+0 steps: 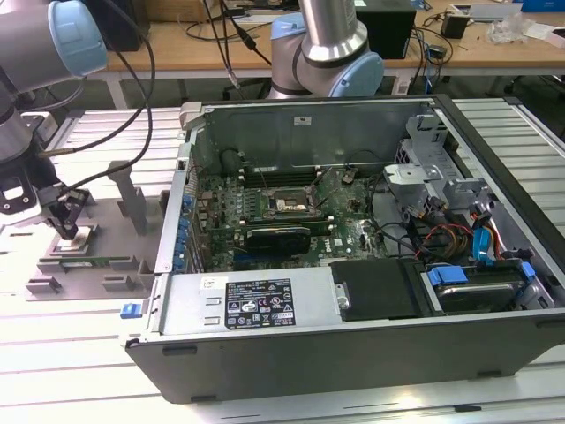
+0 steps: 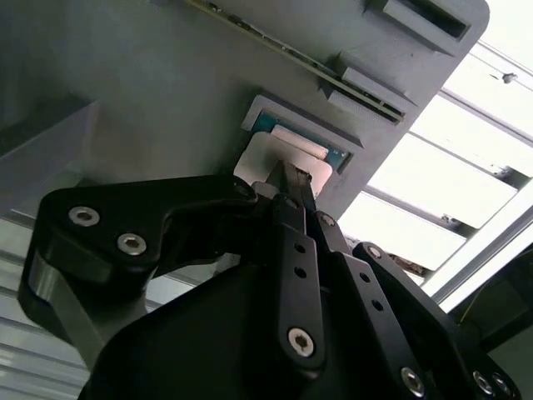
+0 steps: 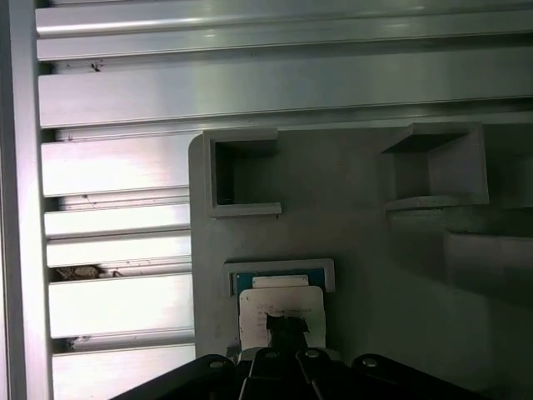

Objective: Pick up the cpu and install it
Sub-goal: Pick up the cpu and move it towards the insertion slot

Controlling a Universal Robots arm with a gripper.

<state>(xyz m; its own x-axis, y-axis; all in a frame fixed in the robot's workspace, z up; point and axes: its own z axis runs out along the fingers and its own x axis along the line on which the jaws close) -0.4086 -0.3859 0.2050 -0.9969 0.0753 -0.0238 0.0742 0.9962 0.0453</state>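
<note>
Gripper [image 1: 66,227] fingers look drawn together into one narrow tip, which sits at the metal top of the cpu [image 1: 79,239]; both wrist views show that tip [image 2: 287,177] [image 3: 287,327] over the chip's near edge, not spread around its sides. Whether it presses on the lid or hangs just clear I cannot tell. The cpu [image 2: 256,160] [image 3: 271,302] lies flat in its small walled pocket on the grey holder plate [image 1: 110,208], which rests on the slatted table [image 1: 71,362] at the exterior view's left, well apart from the open computer case [image 1: 353,353] and the socket [image 1: 287,205] on its board.

As I judge it, the risk lies in that closed tip on a seated chip: pushing down could scrape the lid or jam the cpu against the pocket walls. Any lift that catches one edge would tilt it in the pocket, so it may wedge or drop back crooked. The pick-up looks not yet made
</note>
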